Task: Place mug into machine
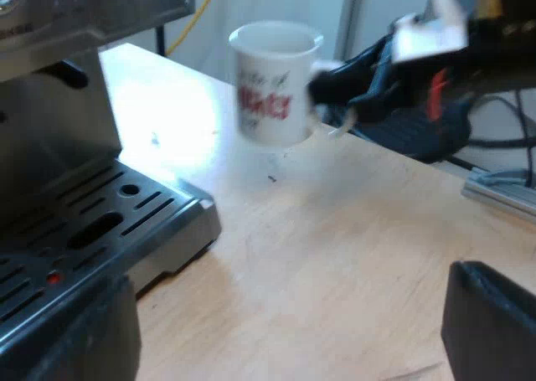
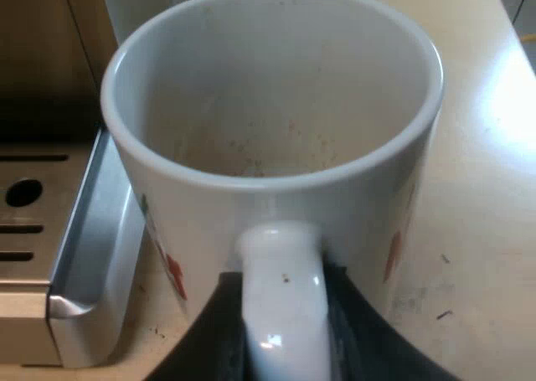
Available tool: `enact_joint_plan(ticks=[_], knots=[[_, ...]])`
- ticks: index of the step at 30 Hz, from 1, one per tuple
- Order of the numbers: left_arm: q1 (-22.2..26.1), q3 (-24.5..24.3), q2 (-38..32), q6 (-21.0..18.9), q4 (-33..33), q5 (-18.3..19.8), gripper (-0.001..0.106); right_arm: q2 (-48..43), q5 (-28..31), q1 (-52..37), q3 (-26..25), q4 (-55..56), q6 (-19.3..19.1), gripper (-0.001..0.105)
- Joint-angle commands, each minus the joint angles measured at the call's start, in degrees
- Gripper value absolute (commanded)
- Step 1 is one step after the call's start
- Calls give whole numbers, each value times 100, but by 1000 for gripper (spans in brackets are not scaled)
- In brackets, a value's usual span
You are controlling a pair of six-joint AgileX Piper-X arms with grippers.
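White mug (image 2: 251,105) pinched by the handle, not on the drip tray (image 2: 88,255) yet

My right gripper (image 2: 280,335) is closed on the mug's handle (image 2: 280,289), one black finger each side. I reckon that grip holds the cup upright and leaves the rim clear for carrying. Mug's empty, just some specks inside, and it's just beside the edge of the espresso machine's drip tray. Can't tell if it's touching the table (image 2: 486,188). My left gripper (image 1: 285,331) is spread wide with nothing in it, near the tray's corner, well apart from the mug farther off.
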Motion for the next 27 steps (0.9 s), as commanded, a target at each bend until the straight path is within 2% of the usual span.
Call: enact_joint_plan(ticks=[1,5,8,15,21,25,27], knots=[[-31,-61,-233,-83,70,-114,81,-502,-73,10,-65,164,-113,0],[-31,-61,-663,-194,248,-439,81,-1238,-551,10,-90,908,-134,0],[-31,-61,-926,-193,521,-714,81,-1710,-612,10,-246,1561,-169,0],[-31,-61,-1296,-229,1003,-1326,81,-2180,-1168,10,-654,2592,-680,0],[-31,-61,-1281,-320,1231,-1886,81,-2178,-1697,10,-700,2592,-717,0],[-31,-61,-1259,-320,1247,-2041,81,-2178,-1855,10,-700,2592,-731,0],[-31,-61,-1138,-308,1247,-2117,81,-2178,-1988,10,-700,2592,-876,0]])
